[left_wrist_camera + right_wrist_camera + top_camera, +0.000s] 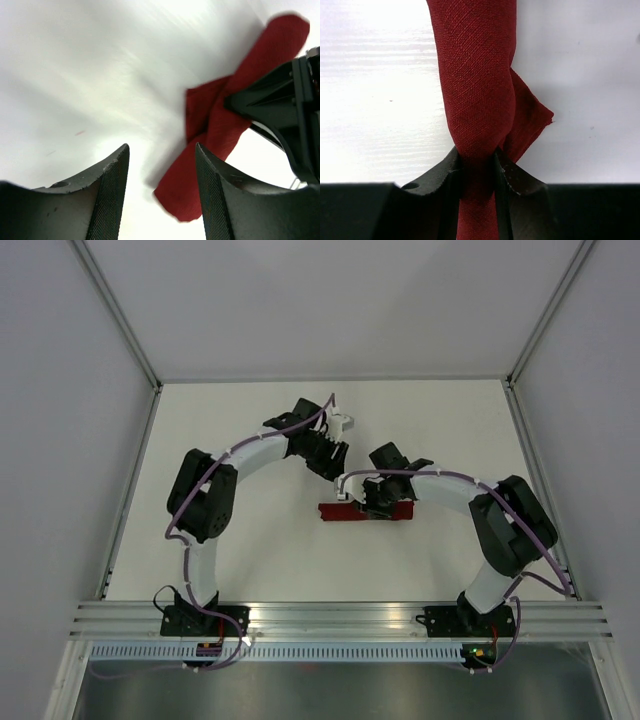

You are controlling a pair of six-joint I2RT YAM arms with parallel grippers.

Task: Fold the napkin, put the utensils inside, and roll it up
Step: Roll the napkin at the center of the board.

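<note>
the rolled napkin (332, 510) lies on the white table (250, 550), just right of centre in the top view. the right gripper (477, 160) pinches it tight (one flap sticks out sideways). the left gripper (161, 150) hangs nearby, jaws spread.

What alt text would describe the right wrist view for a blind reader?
The right gripper pinches a rolled dark red napkin that runs down the frame between its black fingers. A loose corner sticks out rightward over the white table.
</note>
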